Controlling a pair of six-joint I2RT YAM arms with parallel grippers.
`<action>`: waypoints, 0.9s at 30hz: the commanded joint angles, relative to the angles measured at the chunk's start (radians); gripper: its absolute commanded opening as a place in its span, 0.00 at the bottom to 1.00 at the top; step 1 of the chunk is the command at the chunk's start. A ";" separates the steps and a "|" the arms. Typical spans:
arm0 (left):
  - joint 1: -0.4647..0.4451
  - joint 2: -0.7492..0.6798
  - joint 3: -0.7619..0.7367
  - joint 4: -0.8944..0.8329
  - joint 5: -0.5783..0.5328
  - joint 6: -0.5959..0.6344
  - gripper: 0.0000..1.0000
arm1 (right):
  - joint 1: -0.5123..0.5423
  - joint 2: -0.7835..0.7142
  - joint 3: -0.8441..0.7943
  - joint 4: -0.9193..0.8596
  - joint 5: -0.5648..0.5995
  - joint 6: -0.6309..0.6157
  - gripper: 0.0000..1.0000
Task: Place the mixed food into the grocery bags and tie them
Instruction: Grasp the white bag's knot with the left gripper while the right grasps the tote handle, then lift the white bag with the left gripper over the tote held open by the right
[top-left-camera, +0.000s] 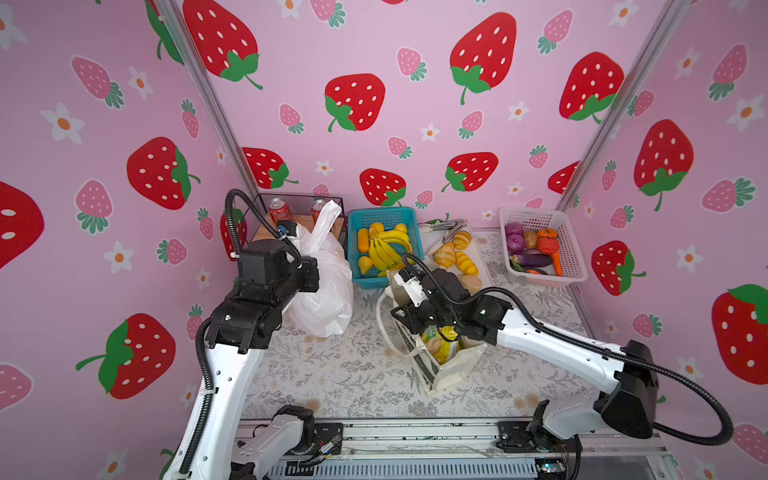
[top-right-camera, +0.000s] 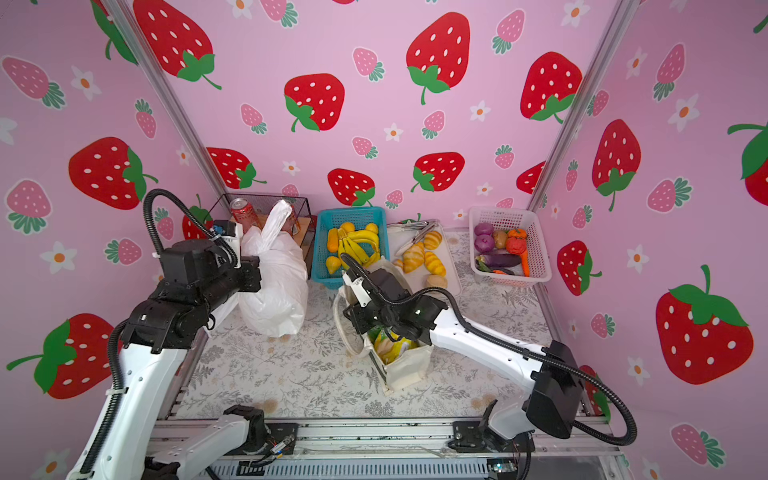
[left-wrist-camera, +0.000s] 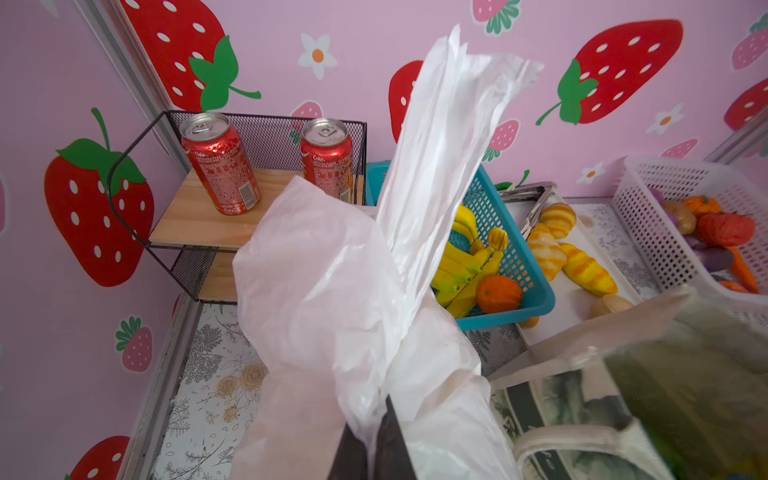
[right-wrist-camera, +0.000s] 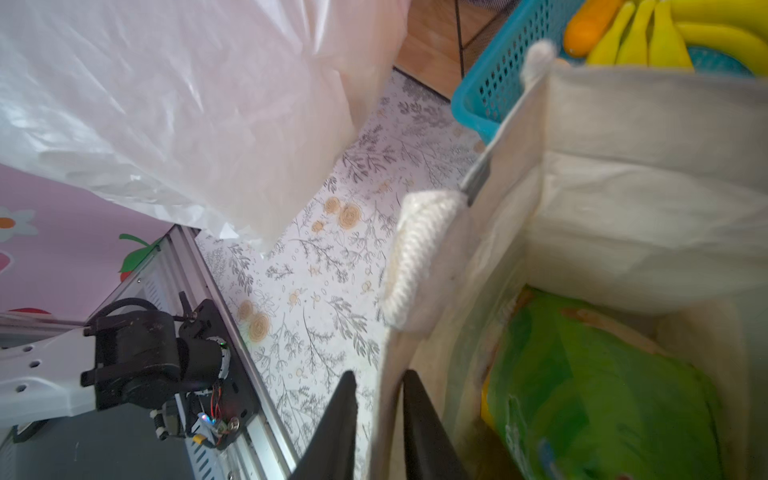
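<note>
Pink strawberry walls (top-left-camera: 374, 41), floral tablecloth (top-left-camera: 332, 374). We noted the left gripper (left-wrist-camera: 370, 419) clamped on the white plastic bag (top-left-camera: 328, 291), holding it up by its gathered neck. The right gripper (right-wrist-camera: 380, 376) stood part-open astride the canvas tote (top-left-camera: 457, 368) wall, gripping nothing. Only the right wrist view showed those parted jaws; both top views showed the snack packet (top-left-camera: 442, 343) inside the tote.

Snack packet (top-left-camera: 442, 345) inside upright tote (top-left-camera: 461, 370); white bag (top-left-camera: 328, 291) bulging.
</note>
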 joint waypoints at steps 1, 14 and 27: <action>0.000 -0.023 0.085 -0.020 0.066 -0.111 0.00 | -0.004 -0.020 0.055 0.073 -0.010 -0.014 0.40; -0.159 -0.076 0.167 0.262 0.290 -0.477 0.00 | -0.175 -0.309 -0.003 -0.213 0.193 -0.184 0.75; -0.631 0.163 0.198 0.456 0.041 -0.438 0.00 | -0.346 -0.468 -0.306 -0.132 -0.002 -0.116 0.48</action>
